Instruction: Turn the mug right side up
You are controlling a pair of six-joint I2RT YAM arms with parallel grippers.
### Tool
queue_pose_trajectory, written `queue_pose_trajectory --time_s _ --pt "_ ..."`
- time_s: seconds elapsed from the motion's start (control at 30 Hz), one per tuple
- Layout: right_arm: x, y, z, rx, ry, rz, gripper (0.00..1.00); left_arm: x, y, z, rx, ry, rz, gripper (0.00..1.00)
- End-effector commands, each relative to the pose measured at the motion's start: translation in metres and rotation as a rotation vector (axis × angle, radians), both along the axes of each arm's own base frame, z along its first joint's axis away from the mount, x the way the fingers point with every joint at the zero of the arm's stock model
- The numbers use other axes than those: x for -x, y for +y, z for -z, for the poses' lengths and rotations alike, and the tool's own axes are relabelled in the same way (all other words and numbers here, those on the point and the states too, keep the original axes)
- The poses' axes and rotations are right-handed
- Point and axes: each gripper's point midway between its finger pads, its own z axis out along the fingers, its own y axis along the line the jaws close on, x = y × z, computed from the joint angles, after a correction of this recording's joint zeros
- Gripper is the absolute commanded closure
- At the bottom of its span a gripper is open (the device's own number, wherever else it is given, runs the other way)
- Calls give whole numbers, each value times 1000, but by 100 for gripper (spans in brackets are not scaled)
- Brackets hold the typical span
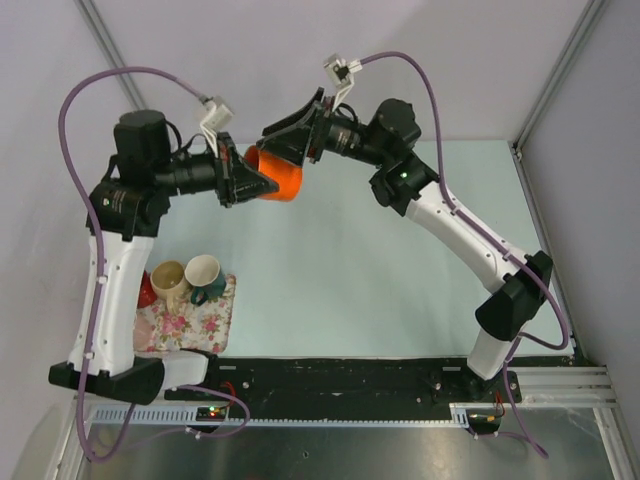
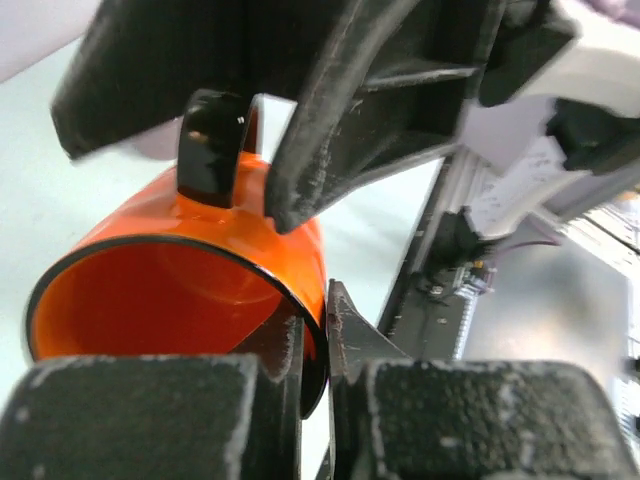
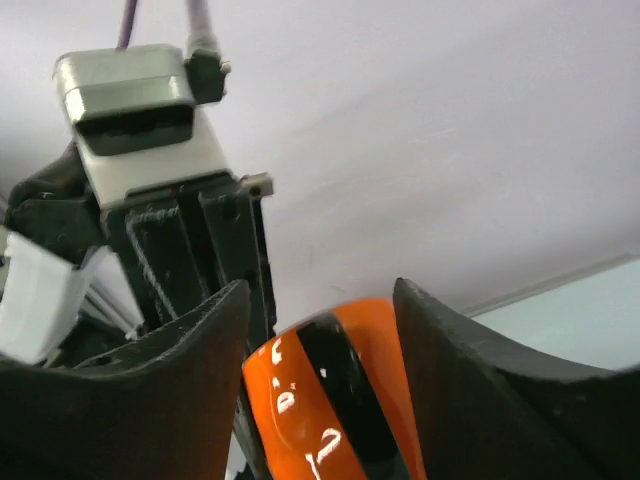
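The orange mug [image 1: 283,180] hangs sideways in the air at the upper centre of the top view, with the left gripper [image 1: 258,182] clenched on its rim and the right gripper [image 1: 288,140] spread loose around the handle [image 2: 210,150], probably to hand it over for turning.

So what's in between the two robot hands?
The orange mug, sideways in the air; the top view shows it. The left gripper pinches its rim, the right gripper straddles its handle.
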Motion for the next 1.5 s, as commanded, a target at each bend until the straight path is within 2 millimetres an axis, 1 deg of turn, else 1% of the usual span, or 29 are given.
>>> queue_pose_trajectory --time_s 0.0,0.03,0.07,0.1,0.13,0.2,0.23,0.3,0.4,0.47,0.5,0.57,0.63,0.7,0.8,0.87,0.97,1.0,1.1,1.2,1.23,1.27,1.3,1.37,1.47 --pt "-26 -6 8 49 95 207 16 -39 38 45 -257 -132 -299 100" --pt "-30 -8 16 78 96 237 8 -45 55 58 -341 -134 -379 100" --pt "-36 -11 27 114 104 275 4 -48 69 71 -420 -141 -427 100" --pt "-39 -15 34 137 108 306 2 -48 87 83 -512 -139 -486 100" --pt "-43 -18 45 172 117 336 2 -46 103 95 -601 -140 -515 100" --pt "-45 -26 58 215 116 380 1 -30 135 117 -775 -119 -558 100" --pt "-45 -30 61 230 111 397 1 -18 150 128 -856 -92 -564 100" --pt "-44 -36 71 264 103 418 1 8 172 149 -982 -28 -537 100" --pt "-43 -41 76 306 85 431 0 47 196 175 -1068 108 -496 100" --pt "-40 -41 77 326 70 421 1 70 205 195 -1100 197 -457 100" --pt "-39 -42 78 335 66 416 0 80 209 208 -1121 242 -428 100" --pt "-37 -42 78 345 59 410 1 95 219 227 -1155 310 -409 100" --pt "-35 -43 79 352 58 412 1 108 229 240 -1181 368 -406 100" --pt "-35 -44 79 358 62 428 0 116 242 248 -1192 438 -447 100" --pt "-33 -41 79 378 96 456 0 121 253 258 -1128 560 -526 100" --pt "-27 -36 78 400 118 454 1 127 254 267 -1112 598 -540 100" --pt "-17 -30 79 454 123 451 1 134 248 284 -1084 629 -552 100" --pt "-14 -30 83 480 133 453 0 134 247 289 -1074 644 -568 100" --pt "1 -29 80 504 134 452 1 133 245 302 -1040 709 -606 100" --pt "14 -32 80 506 113 466 1 125 236 302 -945 769 -655 100" --pt "19 -34 77 497 101 470 1 122 235 302 -921 782 -677 100" --pt "22 -36 79 494 96 475 1 120 235 301 -906 794 -704 100" --pt "26 -40 75 481 91 480 1 119 239 301 -915 803 -741 100" --pt "30 -46 76 470 89 492 1 120 247 301 -925 828 -818 100" --pt "31 -56 81 463 91 528 1 123 261 302 -966 838 -922 100"
